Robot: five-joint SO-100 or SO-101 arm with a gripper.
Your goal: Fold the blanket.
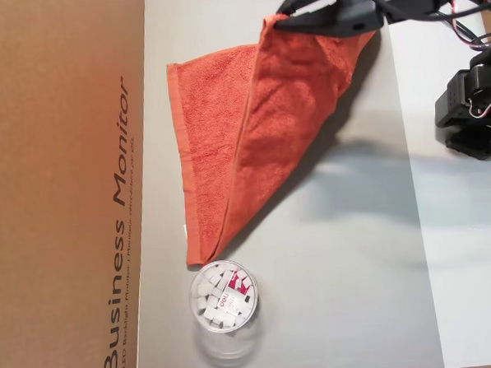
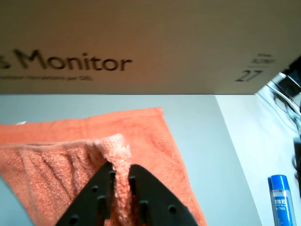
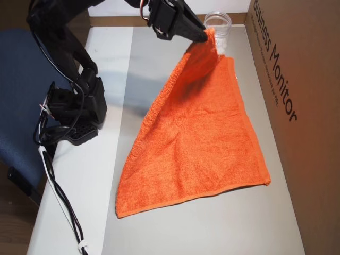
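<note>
Pinching one corner of the blanket (image 3: 196, 138), the end effector (image 2: 121, 176) holds it lifted while the rest lies on the desk (image 3: 159, 53). A thin grip may slip, dropping the fold.

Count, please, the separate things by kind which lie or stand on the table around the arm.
Orange blanket, one corner held in the gripper: 1
Clear plastic jar with small white pieces: 1
Brown cardboard box printed "Business Monitor": 1
Blue can: 1
Total: 4
</note>
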